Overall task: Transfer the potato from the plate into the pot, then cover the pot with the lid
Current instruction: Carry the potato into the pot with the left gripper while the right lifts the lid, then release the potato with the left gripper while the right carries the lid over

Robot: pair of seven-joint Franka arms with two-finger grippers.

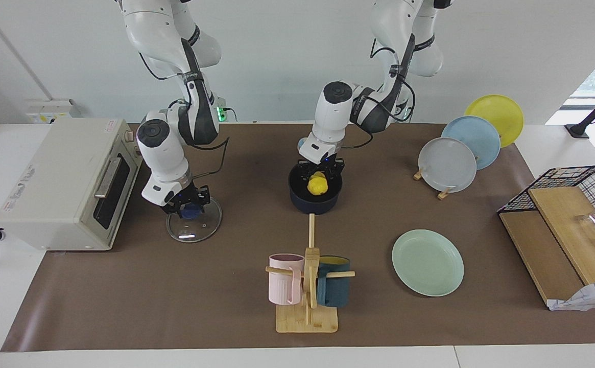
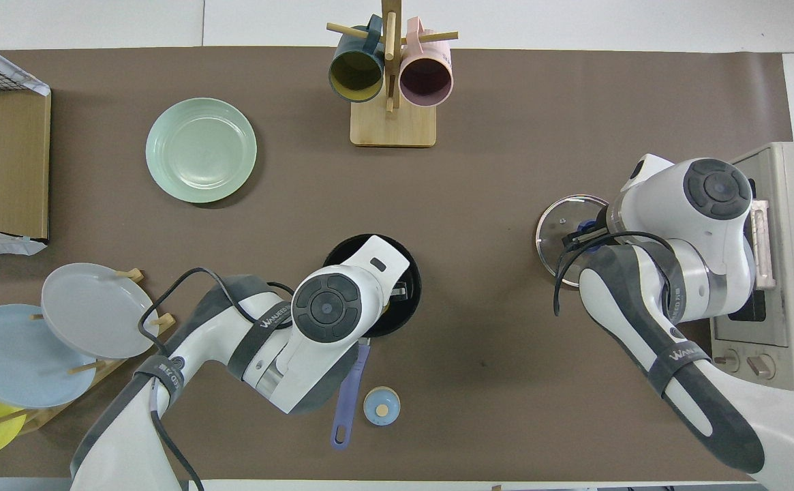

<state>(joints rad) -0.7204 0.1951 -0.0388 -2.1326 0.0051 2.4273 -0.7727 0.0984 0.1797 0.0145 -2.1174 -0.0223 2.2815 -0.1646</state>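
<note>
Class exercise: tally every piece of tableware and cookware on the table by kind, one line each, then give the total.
Plates: 4 (mint plate, grey plate, light blue plate, yellow plate)
Mugs: 2 (pink mug, dark teal mug)
Pots: 1 (pot)
Lids: 1 (lid)
Total: 8

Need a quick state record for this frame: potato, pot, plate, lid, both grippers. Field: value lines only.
potato: small yellow plastic potato between the left gripper's fingers, at the pot's mouth
pot: dark blue saucepan, uncovered
plate: pale mint-green round plate, nothing on it
lid: clear glass lid with blue knob, flat on the brown mat in front of the toaster oven
left gripper: over the pot, shut on potato
right gripper: down at the lid's knob, grip unclear
</note>
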